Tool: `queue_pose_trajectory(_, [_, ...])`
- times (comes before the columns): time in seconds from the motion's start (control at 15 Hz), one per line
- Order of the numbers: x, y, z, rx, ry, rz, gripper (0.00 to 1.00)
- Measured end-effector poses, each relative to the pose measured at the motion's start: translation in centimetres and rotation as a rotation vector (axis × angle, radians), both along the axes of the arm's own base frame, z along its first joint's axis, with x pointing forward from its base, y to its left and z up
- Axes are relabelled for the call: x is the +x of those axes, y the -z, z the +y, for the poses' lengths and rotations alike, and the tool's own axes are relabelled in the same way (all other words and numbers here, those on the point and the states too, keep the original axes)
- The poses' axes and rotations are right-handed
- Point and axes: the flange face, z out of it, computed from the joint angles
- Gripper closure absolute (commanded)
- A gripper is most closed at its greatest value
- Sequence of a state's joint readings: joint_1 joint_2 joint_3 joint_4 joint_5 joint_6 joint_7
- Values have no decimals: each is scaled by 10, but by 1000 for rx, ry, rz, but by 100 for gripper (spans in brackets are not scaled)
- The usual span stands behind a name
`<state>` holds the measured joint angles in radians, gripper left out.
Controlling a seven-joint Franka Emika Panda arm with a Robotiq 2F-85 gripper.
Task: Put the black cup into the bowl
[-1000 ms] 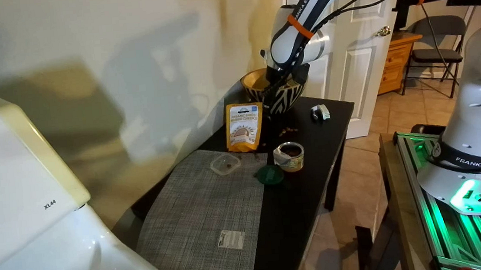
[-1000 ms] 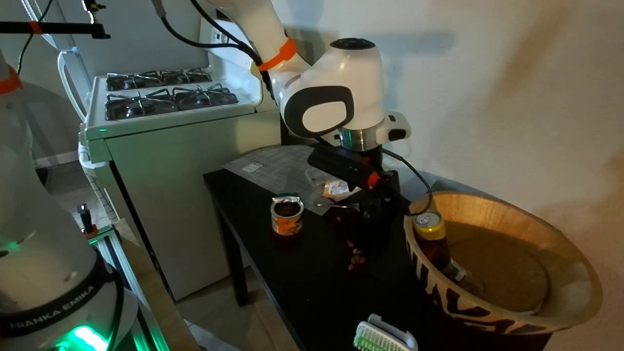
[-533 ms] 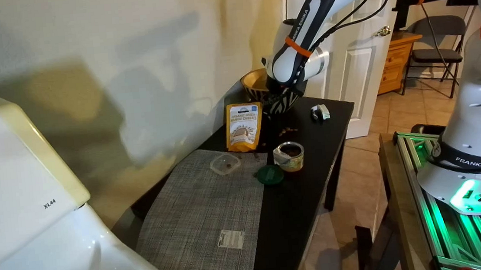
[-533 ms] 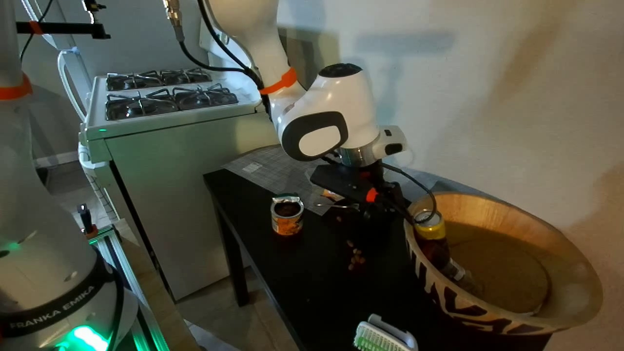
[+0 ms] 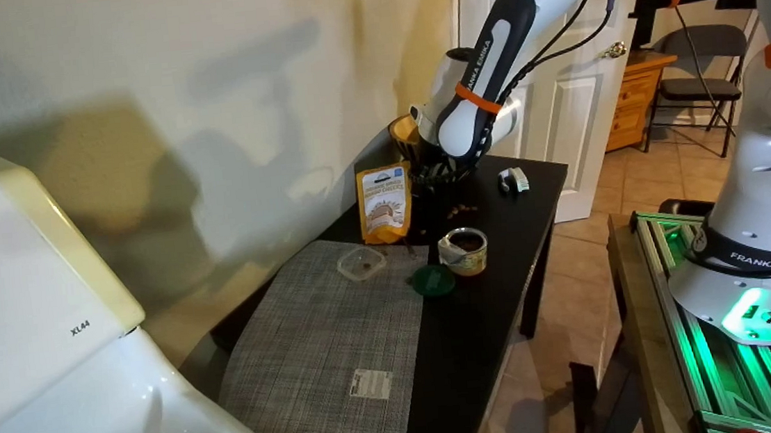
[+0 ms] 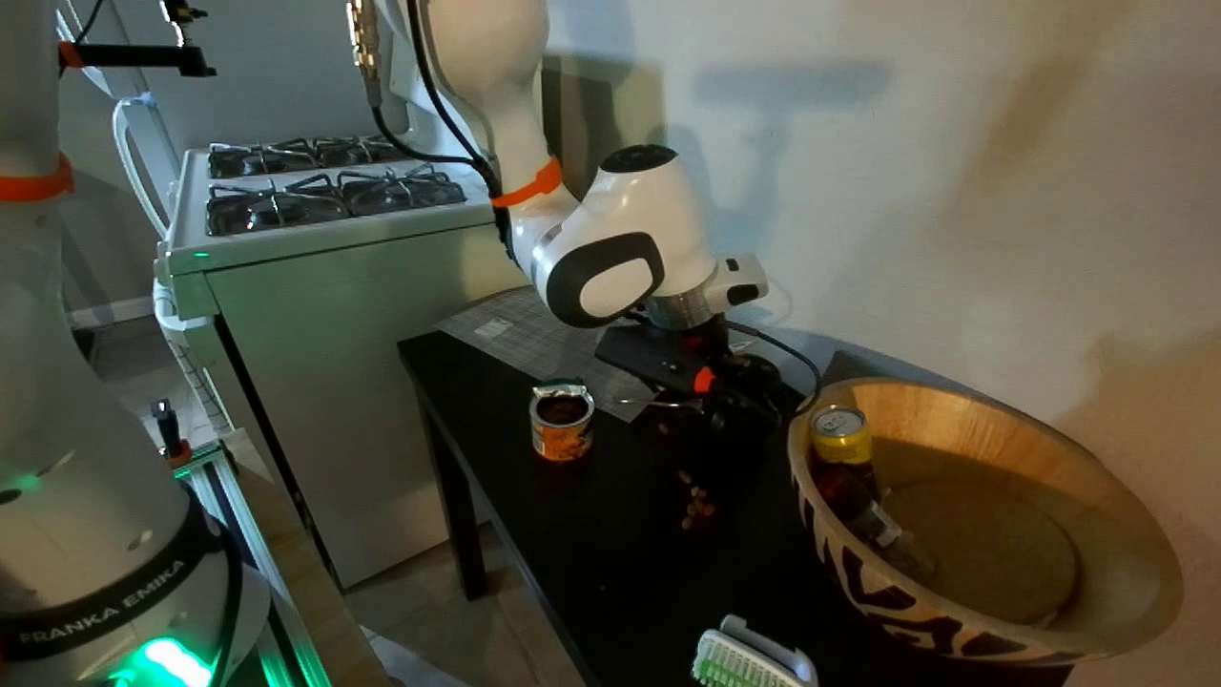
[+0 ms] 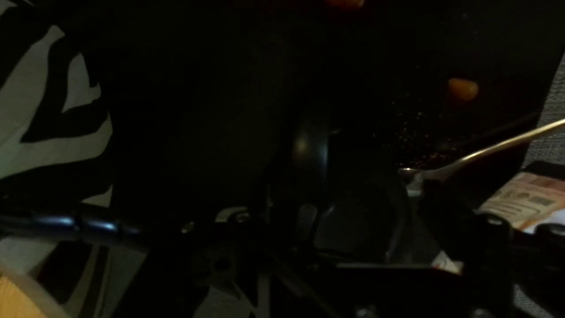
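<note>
The bowl (image 6: 1011, 458) stands at the table's end, tan-golden inside. It is partly hidden by my arm in an exterior view (image 5: 404, 131), and its zigzag side (image 7: 75, 145) fills the left of the wrist view. My gripper (image 6: 739, 420) points down at the table just beside the bowl. In the wrist view its dark fingers (image 7: 366, 212) stand apart. A smooth dark shape, seemingly the black cup (image 7: 353, 229), lies between them, with a narrow gap towards the right finger. The picture is too dark to tell touching. I cannot make out the cup in the exterior views.
A yellow-topped can (image 6: 841, 439) leans inside the bowl. An orange bag (image 5: 384, 206) stands close to my gripper. A metal utensil (image 7: 485, 150), an opened tin (image 6: 563, 429), several brown pieces (image 6: 698, 506), a brush (image 6: 749, 658) and a green lid (image 5: 433, 280) lie about.
My arm has come down to the table and shifted slightly away from the bowl. The orange bag has moved and tilted a little. The can in the bowl has shifted slightly.
</note>
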<state>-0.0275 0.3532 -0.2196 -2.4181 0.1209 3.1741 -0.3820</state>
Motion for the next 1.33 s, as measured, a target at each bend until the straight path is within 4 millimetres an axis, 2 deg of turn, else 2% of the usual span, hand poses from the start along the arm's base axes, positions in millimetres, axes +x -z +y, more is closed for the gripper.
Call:
queue_pose_trajectory(0.07, [0, 3, 2, 1, 2, 6, 25])
queue_pose_trajectory(0.13, [0, 5, 3, 1, 7, 9, 40])
queue_pose_trajectory(0.2, [0, 7, 3, 2, 16, 12, 41])
queue_pose_trajectory(0.27, [0, 8, 2, 4, 25, 12, 47])
queue_pose_trajectory(0.6, [-1, 9, 0, 24, 95, 3, 88])
queue_pose_trajectory(0.73, [-1, 10, 1, 35, 122, -2, 99])
queue_pose_trajectory(0.8, [-1, 9, 1, 42, 139, -5, 95])
queue_pose_trajectory(1.07, [-4, 5, 15, 75, 160, -12, 94])
queue_pose_trajectory(1.33, [-4, -28, 33, 108, 152, -48, 94])
